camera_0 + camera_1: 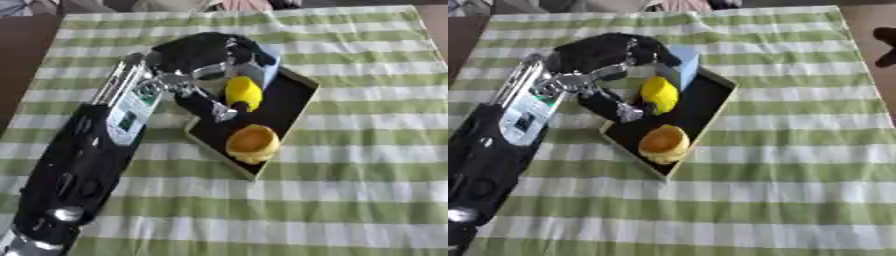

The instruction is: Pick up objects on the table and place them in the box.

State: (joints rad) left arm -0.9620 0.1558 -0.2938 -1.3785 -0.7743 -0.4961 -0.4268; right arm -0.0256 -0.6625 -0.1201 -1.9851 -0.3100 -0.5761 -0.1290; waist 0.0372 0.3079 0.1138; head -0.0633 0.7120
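Black and silver, the left arm [79,165] comes in from the lower left corner of the left eye view and reaches up across the green-and-white checked tablecloth [367,150]. The left hand [206,52] hangs over the far end of the box [302,107], palm down, fingers curled downward over a light blue object [269,56] at that end; whether they actually grip it I cannot tell. The thumb [206,105] points down along the box's left side, just beside a yellow object [243,93]. The box is shallow, with a dark floor and pale rim, lying askew on the cloth. Inside it, the yellow object sits near the middle, and a round orange-brown object [253,144] sits at the near end.

From the right eye view, the blue object [682,62] shows more clearly as a block standing at the box's far corner, touching the hand's fingertips [662,55]. The right hand's fingers show at the right edge of that view.
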